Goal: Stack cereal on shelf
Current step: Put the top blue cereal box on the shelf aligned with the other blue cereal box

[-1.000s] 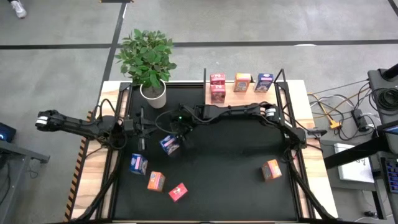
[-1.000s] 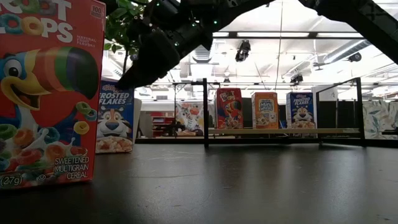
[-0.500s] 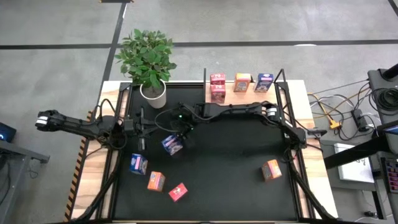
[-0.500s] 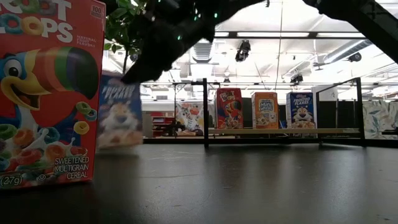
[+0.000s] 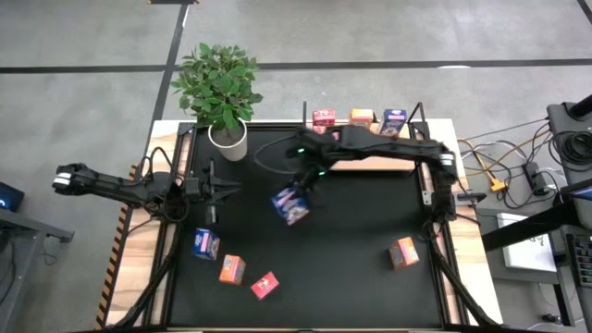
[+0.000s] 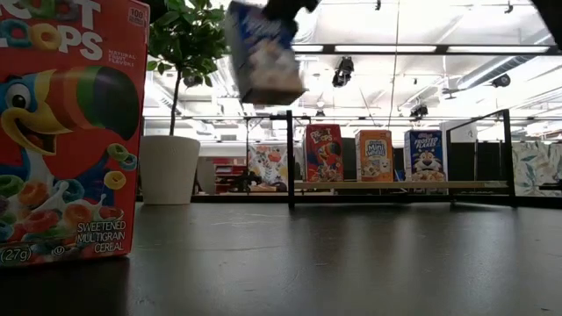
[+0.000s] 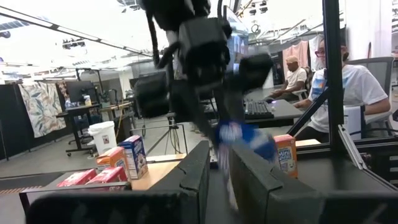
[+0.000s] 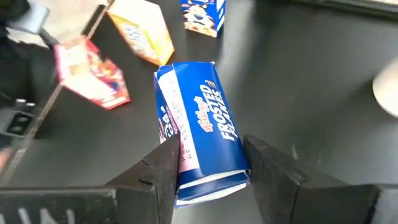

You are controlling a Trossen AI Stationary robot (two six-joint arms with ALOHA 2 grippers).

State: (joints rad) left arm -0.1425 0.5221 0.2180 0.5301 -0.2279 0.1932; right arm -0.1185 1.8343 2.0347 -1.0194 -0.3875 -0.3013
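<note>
Left gripper (image 5: 211, 192) is seen at counter's (image 5: 351, 240) left side w/ fingers slightly open, nothing between them, near plant pot (image 5: 228, 139). Three loose cereal boxes lie front-left: blue box (image 5: 205, 244), orange box (image 5: 231, 269), red box (image 5: 265, 286). Right gripper (image 5: 301, 185) is placed approx. mid-counter, fingers clamped on blue Frosted Flakes box (image 5: 291, 205), held off the surface; in low view it hangs tilted, long axis slanted, top leaning left. Shelf (image 5: 370, 157) at the back carries red, orange & blue boxes standing upright. Lone orange box (image 5: 403, 252) sits front-right.
</note>
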